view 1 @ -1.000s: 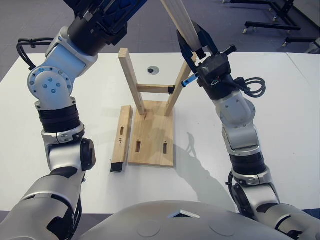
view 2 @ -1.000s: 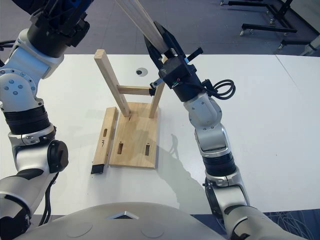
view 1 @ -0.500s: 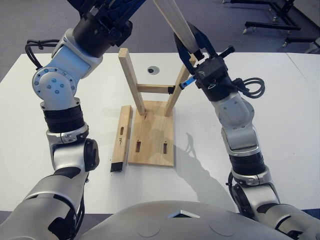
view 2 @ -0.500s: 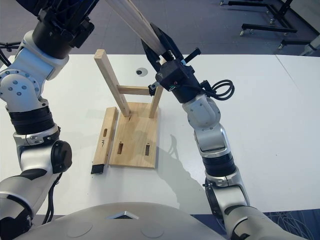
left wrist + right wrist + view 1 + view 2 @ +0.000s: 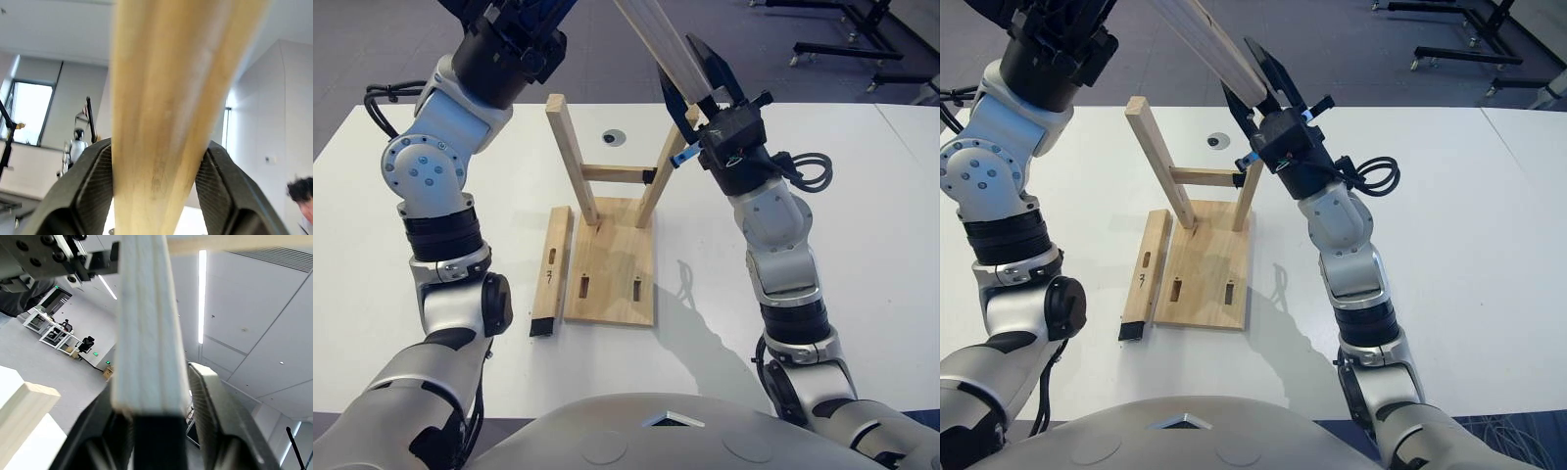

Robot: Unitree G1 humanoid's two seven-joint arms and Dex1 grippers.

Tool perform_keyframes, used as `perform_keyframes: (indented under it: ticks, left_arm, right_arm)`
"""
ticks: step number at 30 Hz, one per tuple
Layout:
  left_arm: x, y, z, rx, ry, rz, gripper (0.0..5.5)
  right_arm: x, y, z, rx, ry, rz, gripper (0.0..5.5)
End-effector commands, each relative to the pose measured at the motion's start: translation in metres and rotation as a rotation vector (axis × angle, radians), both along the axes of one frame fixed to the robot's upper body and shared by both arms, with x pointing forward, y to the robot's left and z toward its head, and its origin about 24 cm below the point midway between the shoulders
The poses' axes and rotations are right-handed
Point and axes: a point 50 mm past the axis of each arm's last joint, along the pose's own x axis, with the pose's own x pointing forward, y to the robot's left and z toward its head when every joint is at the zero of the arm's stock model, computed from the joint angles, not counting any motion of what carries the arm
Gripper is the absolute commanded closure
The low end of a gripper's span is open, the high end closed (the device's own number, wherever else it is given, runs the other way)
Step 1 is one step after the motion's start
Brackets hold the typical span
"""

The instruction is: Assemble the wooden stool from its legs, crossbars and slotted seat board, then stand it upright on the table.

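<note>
Left end effector (image 5: pixel 156 188) is clamping the slanted leg (image 5: pixel 646 20); right end effector (image 5: pixel 679 57) is straddling its lower end, grip unclear; seat board's (image 5: pixel 610 294) empty slots are waiting below, nearer.

four legs (image 5: pixel 572 160), two crossbars (image 5: pixel 615 174), one seat board (image 5: pixel 610 262)

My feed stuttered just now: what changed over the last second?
The left arm swung slightly inward, and the loose leg held between the left gripper and right gripper leaned a little further toward the robot's left. The left gripper closed on the leg, and the right gripper opened slightly. The seat board, the two-leg frame standing on it and the spare piece beside it stayed put.
</note>
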Motion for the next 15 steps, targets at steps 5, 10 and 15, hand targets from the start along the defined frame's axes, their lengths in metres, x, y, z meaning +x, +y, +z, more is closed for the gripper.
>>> perform_keyframes:
  ticks: [5,10,15]
  left_arm:
    - [-0.002,0.01,0.008,-0.077,-0.057,0.048,3.46]
    - [-0.002,0.018,0.009,-0.069,-0.076,0.086,3.46]
    - [-0.007,0.025,0.006,-0.011,-0.108,0.109,3.46]
  right_arm:
    - [0.001,-0.017,0.003,0.01,0.014,-0.053,2.32]
    - [0.003,-0.05,-0.007,-0.02,0.06,-0.143,1.46]
    - [0.007,-0.092,-0.023,-0.062,0.111,-0.288,0.5]
